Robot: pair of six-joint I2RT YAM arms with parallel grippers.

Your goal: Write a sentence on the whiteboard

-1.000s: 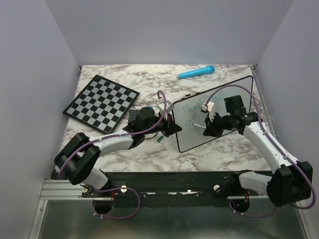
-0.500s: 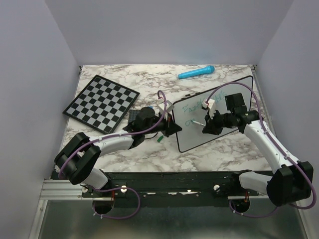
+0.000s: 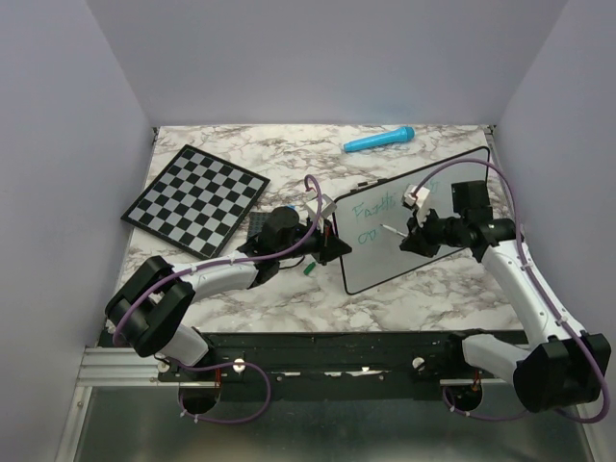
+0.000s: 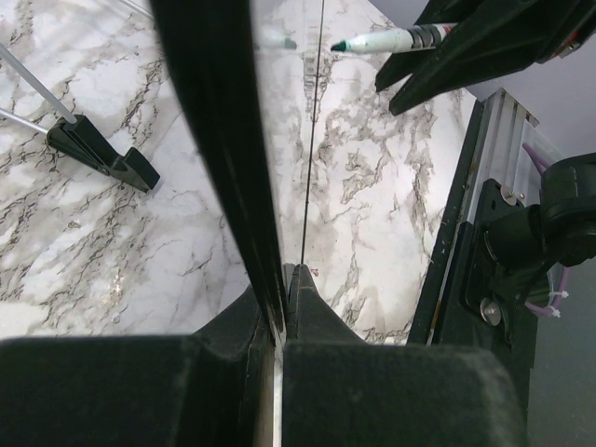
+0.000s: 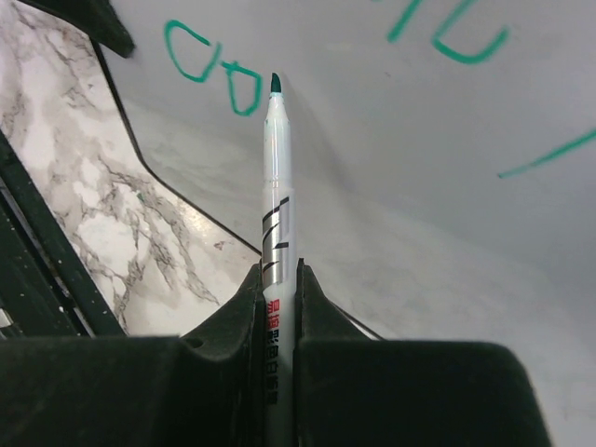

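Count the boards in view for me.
2. The chessboard lies flat at the back left. The whiteboard sits right of centre, its left edge clamped between the jaws of the left gripper. No other board shows.

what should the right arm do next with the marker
Probably lower the marker tip onto the whiteboard just right of the last loop in the sentence and start the next letter; the right gripper holds it there, tip seemingly lifted.
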